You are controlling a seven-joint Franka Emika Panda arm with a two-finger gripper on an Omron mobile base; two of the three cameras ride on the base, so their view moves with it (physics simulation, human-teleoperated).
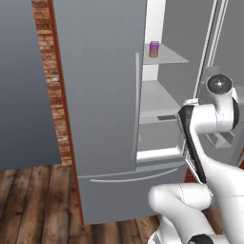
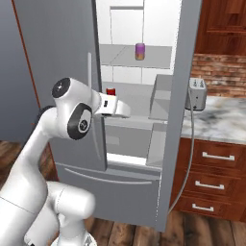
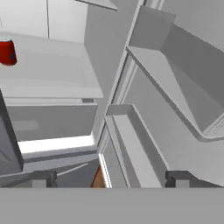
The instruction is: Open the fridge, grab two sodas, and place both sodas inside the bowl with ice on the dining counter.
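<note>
At the hand view's left edge we see the small red cylindrical soda can (image 3: 7, 52) on the grey fridge (image 1: 102, 95) shelf; the purple one (image 2: 140, 51) stands a shelf higher. Both look light, stiff and slick, so we would clasp mid-body. Our two-finger gripper (image 3: 109, 178) is spread wide, empty.

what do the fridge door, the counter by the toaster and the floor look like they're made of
Fridge door: probably brushed metal, matte grey with faint vertical streaks. Counter: looks like polished marble, white with grey veining. Floor: wood planks, brown with visible grain and seams.
</note>
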